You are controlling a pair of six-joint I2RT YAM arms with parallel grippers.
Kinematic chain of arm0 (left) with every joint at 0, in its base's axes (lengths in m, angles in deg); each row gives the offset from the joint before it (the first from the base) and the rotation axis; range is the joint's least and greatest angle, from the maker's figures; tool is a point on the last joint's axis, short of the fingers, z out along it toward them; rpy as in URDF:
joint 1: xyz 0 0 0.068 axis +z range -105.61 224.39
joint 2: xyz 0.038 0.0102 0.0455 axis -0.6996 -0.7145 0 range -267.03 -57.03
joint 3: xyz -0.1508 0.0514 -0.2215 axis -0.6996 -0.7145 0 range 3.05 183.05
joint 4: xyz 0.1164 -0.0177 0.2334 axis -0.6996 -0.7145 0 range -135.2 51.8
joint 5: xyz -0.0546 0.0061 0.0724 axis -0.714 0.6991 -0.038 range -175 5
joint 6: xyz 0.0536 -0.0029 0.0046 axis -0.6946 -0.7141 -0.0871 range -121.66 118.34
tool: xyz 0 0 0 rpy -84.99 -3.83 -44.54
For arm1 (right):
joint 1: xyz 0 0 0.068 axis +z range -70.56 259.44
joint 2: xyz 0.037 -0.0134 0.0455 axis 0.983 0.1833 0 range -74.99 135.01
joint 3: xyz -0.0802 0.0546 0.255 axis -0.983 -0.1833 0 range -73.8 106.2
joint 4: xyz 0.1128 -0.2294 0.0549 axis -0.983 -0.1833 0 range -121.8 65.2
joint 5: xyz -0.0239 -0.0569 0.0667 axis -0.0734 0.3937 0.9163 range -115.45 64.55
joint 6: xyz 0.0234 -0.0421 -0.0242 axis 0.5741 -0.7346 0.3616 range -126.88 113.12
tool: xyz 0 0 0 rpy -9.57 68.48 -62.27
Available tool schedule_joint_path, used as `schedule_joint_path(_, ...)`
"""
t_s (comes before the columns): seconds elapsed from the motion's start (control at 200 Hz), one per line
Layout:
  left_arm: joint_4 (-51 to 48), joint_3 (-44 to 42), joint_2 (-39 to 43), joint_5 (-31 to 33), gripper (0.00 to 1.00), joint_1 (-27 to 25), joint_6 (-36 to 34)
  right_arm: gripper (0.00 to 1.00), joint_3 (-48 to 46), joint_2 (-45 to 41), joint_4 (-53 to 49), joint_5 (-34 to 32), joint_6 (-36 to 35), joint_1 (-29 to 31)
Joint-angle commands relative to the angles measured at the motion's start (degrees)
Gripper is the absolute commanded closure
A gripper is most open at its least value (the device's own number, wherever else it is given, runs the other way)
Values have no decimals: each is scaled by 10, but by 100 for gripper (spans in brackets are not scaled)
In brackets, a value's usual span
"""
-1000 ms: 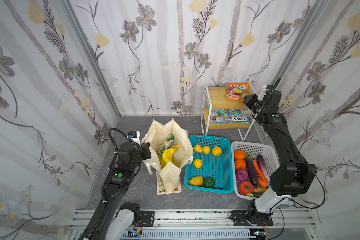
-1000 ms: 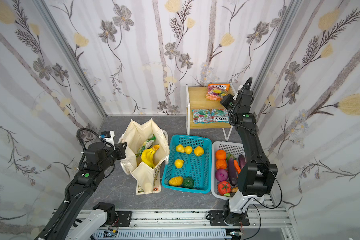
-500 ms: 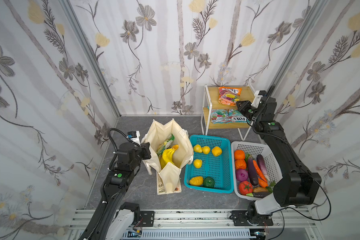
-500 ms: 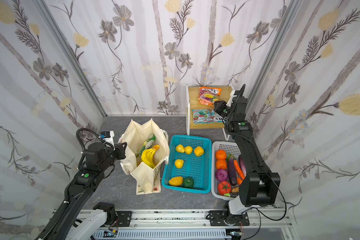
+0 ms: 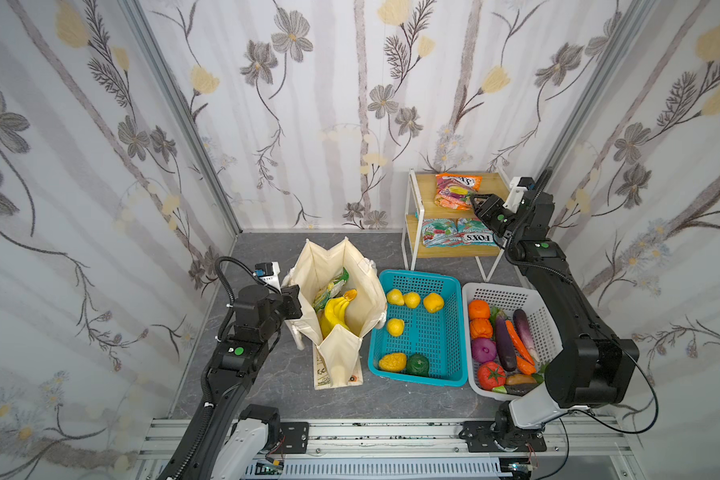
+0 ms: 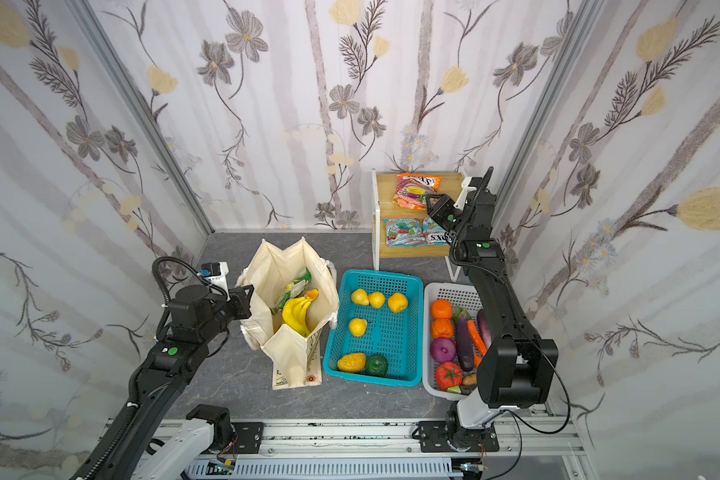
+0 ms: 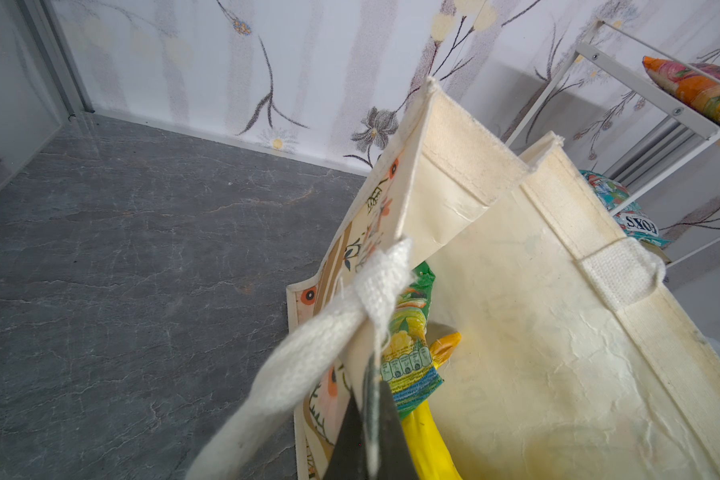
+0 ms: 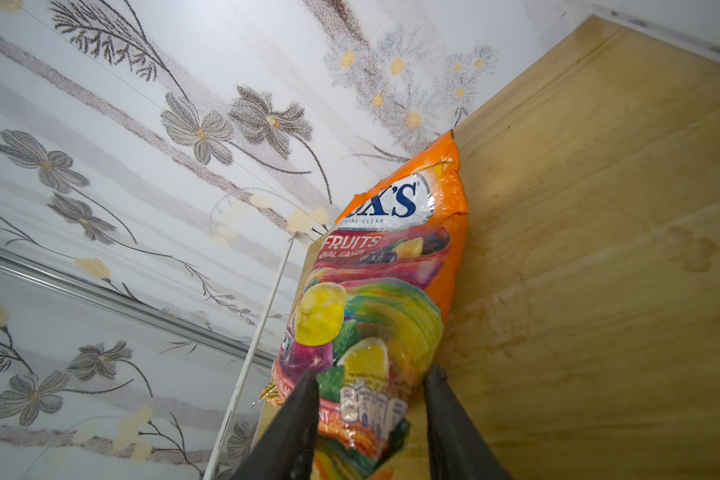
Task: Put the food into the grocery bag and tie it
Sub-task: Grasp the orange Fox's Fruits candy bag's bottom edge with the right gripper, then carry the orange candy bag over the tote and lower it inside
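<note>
The grocery bag (image 5: 338, 353) (image 6: 292, 353) stands open on the grey floor, left of the baskets. It holds a yellow banana bunch (image 5: 335, 313) and a green snack packet (image 5: 329, 289). My left gripper (image 5: 294, 301) (image 7: 371, 374) is shut on the bag's left wall beside a white handle (image 7: 375, 282). An orange snack packet (image 5: 456, 191) (image 6: 416, 189) (image 8: 391, 270) lies on the top shelf. My right gripper (image 5: 474, 201) (image 8: 371, 382) is open, its two fingers either side of the packet's near end. More food lies in the baskets.
A teal basket (image 5: 416, 274) with yellow fruit sits right of the bag. A white basket (image 5: 504, 289) beside it holds oranges, eggplants, a carrot and a tomato. The wooden shelf rack (image 5: 412, 216) has two blue-green packets (image 5: 458, 235) on its lower level. Walls enclose three sides.
My right gripper has swung left along the top shelf to the orange packet, and its jaws have opened. The left arm and the bag have not moved.
</note>
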Motion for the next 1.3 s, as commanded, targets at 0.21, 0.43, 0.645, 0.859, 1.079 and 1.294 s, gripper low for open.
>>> schedule_joint_path(0.21, 17, 1, 3, 0, 100, 1, -5, 78, -5, 3, 37, 4, 11, -2)
schedule_joint_path(0.43, 17, 1, 4, 1, 100, 1, -6, 100, -21, -43, 40, 4, 4, -1)
schedule_joint_path(0.645, 17, 1, 4, -2, 100, 1, -5, 100, -25, -100, 23, 16, -4, 0)
schedule_joint_path(0.859, 17, 1, 3, -3, 100, 1, -5, 100, -43, -178, 5, 24, -16, 7)
schedule_joint_path(1.079, 17, 1, 2, -7, 100, 1, -3, 100, -49, -245, -31, 30, -28, 31)
schedule_joint_path(1.294, 17, 2, -4, -13, 100, 1, -1, 100, -67, -291, -53, -18, -42, 134)
